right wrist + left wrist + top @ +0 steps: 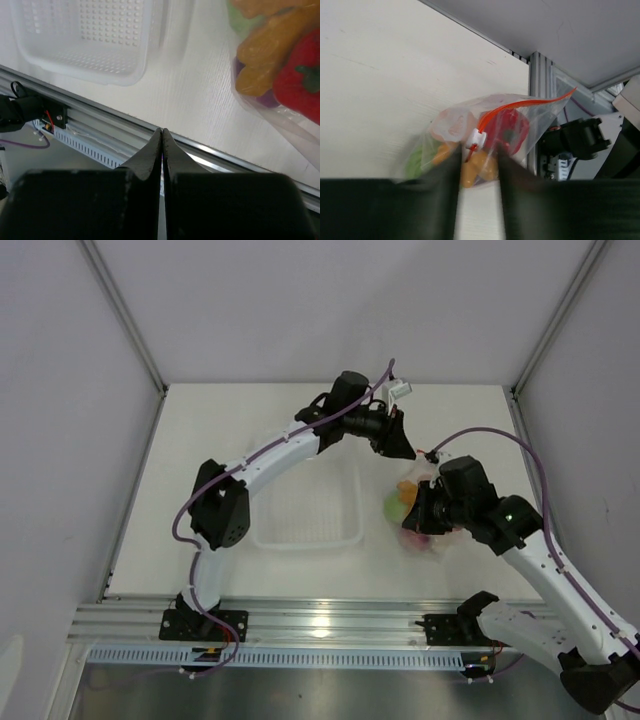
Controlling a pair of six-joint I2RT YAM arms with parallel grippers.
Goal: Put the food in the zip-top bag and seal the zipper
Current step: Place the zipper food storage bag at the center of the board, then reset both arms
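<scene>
The clear zip-top bag lies on the table right of the tray, with the food inside. In the left wrist view the bag shows a red bell pepper, an orange-yellow lumpy piece and green cabbage. Its orange-red zipper carries a white slider. My left gripper is open, held in the air well clear of the slider. My right gripper is shut with nothing visible between its fingers, beside the bag's near-left edge; the pepper, a purple onion and the lumpy piece show nearby.
A rigid clear tray stands left of the bag, also in the right wrist view. The aluminium rail runs along the near table edge. Frame posts stand at the back right corner.
</scene>
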